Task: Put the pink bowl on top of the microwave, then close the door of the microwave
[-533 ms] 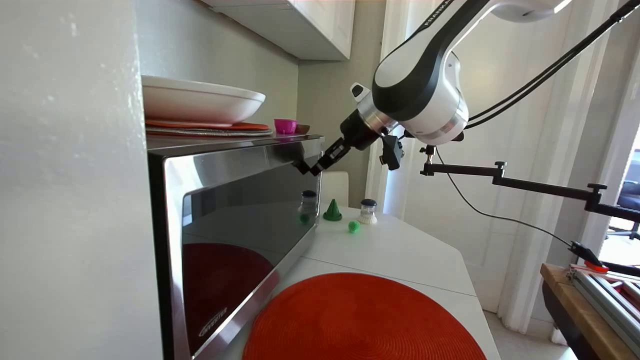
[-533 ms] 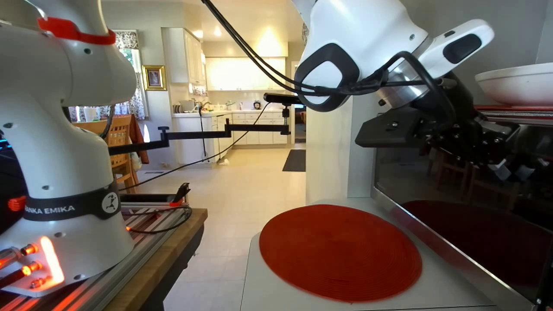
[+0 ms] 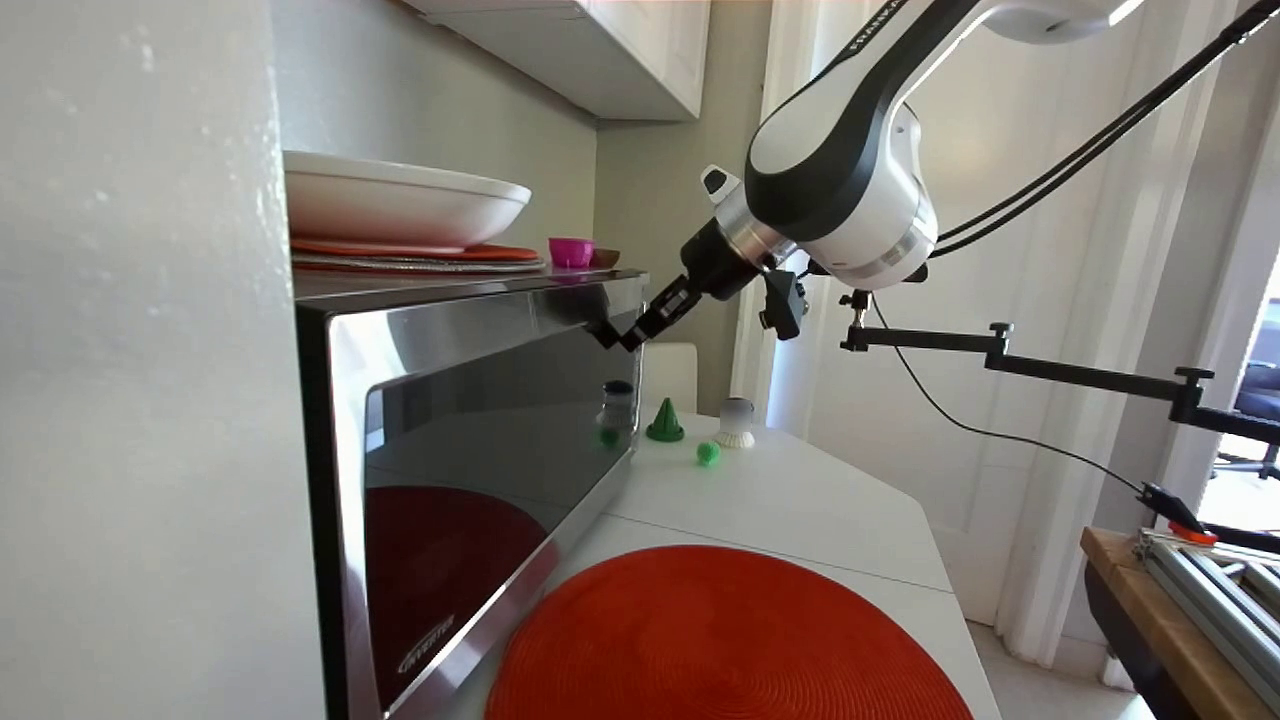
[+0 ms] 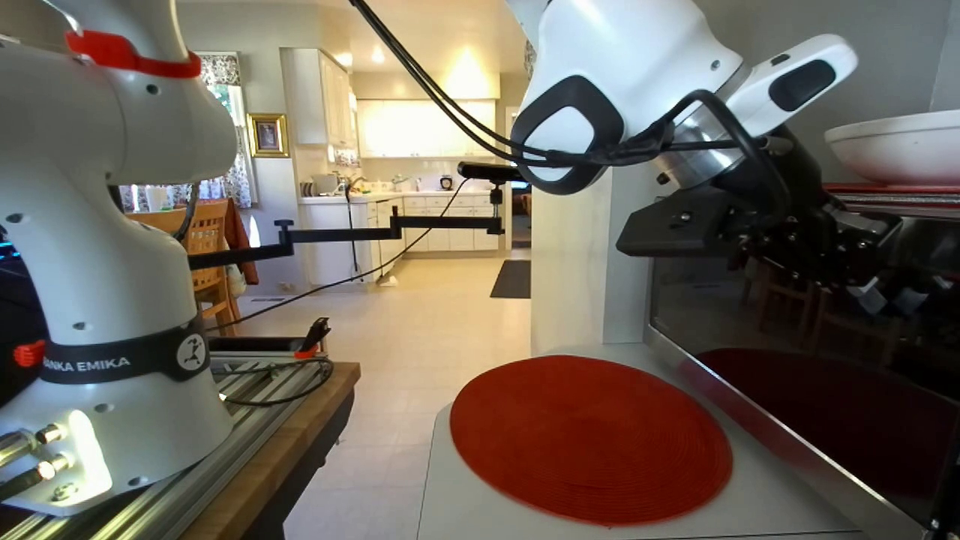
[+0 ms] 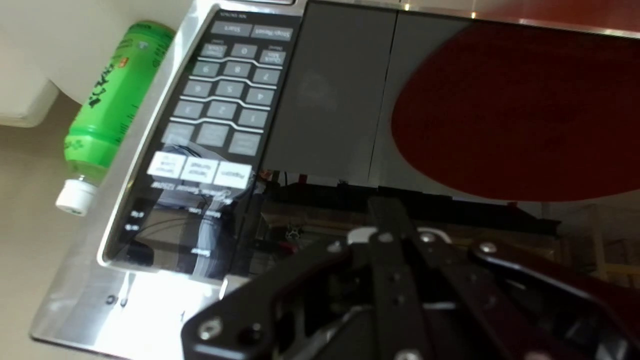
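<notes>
1. The pink bowl (image 3: 571, 252) sits upright on top of the microwave (image 3: 326, 480), toward its far end in an exterior view, just beside a brown bowl (image 3: 606, 258).
2. The door (image 3: 470, 450) looks closed; in the wrist view its edge lies along the keypad (image 5: 220, 100).
3. The fingers (image 3: 652, 321) are closed together and slant down in front of the door's upper part, near the keypad. Whether they touch the door, I cannot tell.
4. A white dish (image 3: 400, 205) rests on a stack of flat plates (image 3: 500, 253), also on top of the microwave; it shows in both exterior views.
5. A round red mat (image 4: 592, 442) lies on the tabletop (image 3: 830, 500) before the door, which mirrors it.
6. Beyond the mat, in an exterior view, a green cone (image 3: 665, 422), a green ball (image 3: 708, 453) and a brush (image 3: 735, 438) are near one another on the tabletop; the brush's upper part is blurred.
7. In the wrist view, a green bottle (image 5: 117, 100) with a white cap (image 5: 76, 196) stands beside the microwave, at the keypad end.
</notes>
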`<state>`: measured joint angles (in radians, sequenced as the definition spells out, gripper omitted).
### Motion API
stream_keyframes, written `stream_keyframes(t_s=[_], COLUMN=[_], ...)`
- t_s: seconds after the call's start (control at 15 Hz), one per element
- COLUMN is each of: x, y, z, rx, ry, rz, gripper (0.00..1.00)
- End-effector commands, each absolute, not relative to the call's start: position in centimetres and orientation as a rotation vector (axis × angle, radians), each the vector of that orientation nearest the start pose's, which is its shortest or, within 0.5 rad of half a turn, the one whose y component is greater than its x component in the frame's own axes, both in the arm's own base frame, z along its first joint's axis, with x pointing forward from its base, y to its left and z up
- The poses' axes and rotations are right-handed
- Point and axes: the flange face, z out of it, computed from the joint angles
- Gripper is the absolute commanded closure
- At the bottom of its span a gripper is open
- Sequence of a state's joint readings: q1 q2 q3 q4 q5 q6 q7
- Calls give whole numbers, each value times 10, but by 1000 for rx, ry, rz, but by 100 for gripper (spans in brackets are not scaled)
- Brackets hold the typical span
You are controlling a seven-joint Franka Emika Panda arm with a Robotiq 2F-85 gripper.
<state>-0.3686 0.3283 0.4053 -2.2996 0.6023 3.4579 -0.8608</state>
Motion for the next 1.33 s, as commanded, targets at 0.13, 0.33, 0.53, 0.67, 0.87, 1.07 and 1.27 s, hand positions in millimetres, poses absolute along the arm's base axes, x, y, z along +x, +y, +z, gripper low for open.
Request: stream_keyframes(t_s=[0.13, 0.33, 0.53, 0.67, 0.87, 1.07, 1.27], x=[541, 539, 532, 529, 522, 508, 493], y=[-49, -46, -31, -13, -7, -32, -66], z=[325, 326, 343, 363, 390, 435, 481], rx=[-2989, -2989, -2940, -2885, -2826, -2827, -2855], ry=[-243, -255, -285, -315, -331, -290, -270], rz=[-1090, -1091, -969, -864, -690, -562, -465], gripper=[100, 100, 100, 73, 53, 30, 9])
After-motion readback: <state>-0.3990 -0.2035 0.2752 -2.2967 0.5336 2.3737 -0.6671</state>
